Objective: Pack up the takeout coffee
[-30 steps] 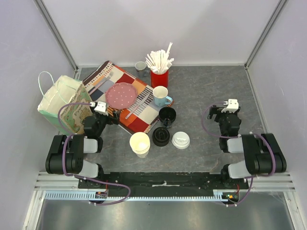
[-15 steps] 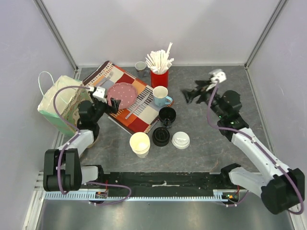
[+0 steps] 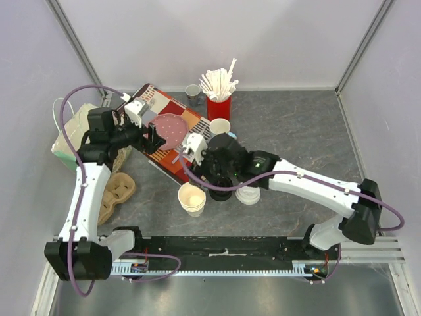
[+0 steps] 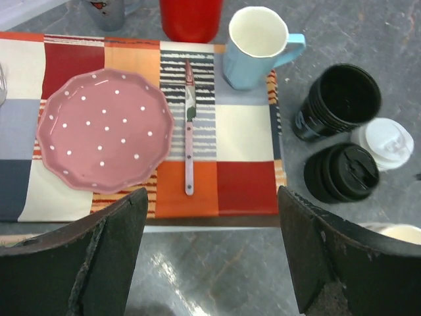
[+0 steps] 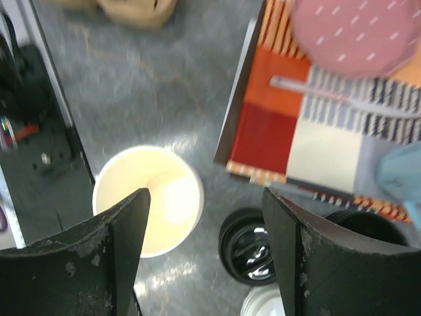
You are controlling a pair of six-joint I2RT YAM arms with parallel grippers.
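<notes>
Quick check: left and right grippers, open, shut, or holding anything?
Left gripper: open, holding nothing.
Right gripper: open, holding nothing.

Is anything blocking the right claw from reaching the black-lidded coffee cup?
Nothing visible does. The right gripper hangs open, and the black-lidded cup shows partly hidden behind its right finger. The cream paper cup stands beside it, apart.
</notes>
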